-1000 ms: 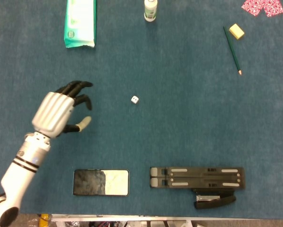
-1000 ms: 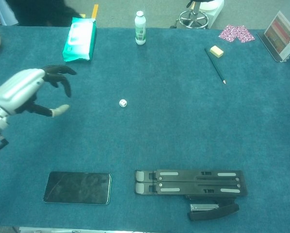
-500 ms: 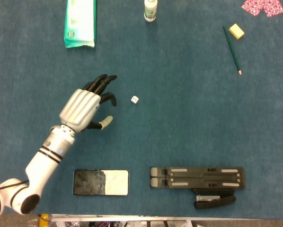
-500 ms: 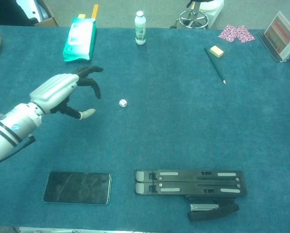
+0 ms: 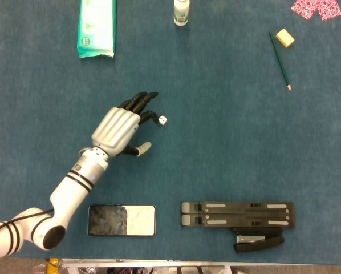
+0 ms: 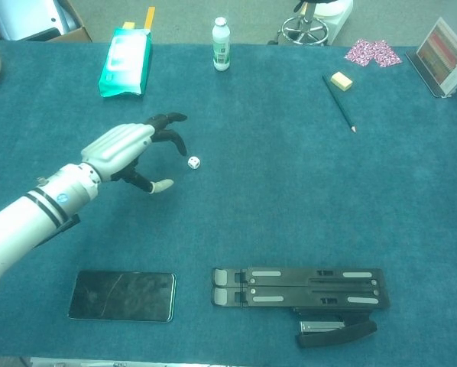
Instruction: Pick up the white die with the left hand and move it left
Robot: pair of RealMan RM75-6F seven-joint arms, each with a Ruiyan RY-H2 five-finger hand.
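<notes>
The small white die [image 5: 162, 120] [image 6: 193, 162] lies on the blue table, near its middle. My left hand [image 5: 122, 128] [image 6: 131, 151] hovers just left of it, fingers spread and curved toward the die, holding nothing. The dark fingertips [image 5: 150, 117] end a short way from the die without touching it. The thumb [image 5: 142, 149] points out below. My right hand is in neither view.
A green wipes pack [image 5: 96, 27] and a white bottle [image 5: 182, 11] stand at the back. A pencil [image 5: 279, 60] and yellow eraser [image 5: 285, 37] lie back right. A phone [image 5: 122, 220] and a black folded stand [image 5: 237, 214] with a stapler [image 5: 258, 242] lie near the front edge.
My left hand has travelled rightward across the table, from far left to just beside the die. The die has stayed put.
</notes>
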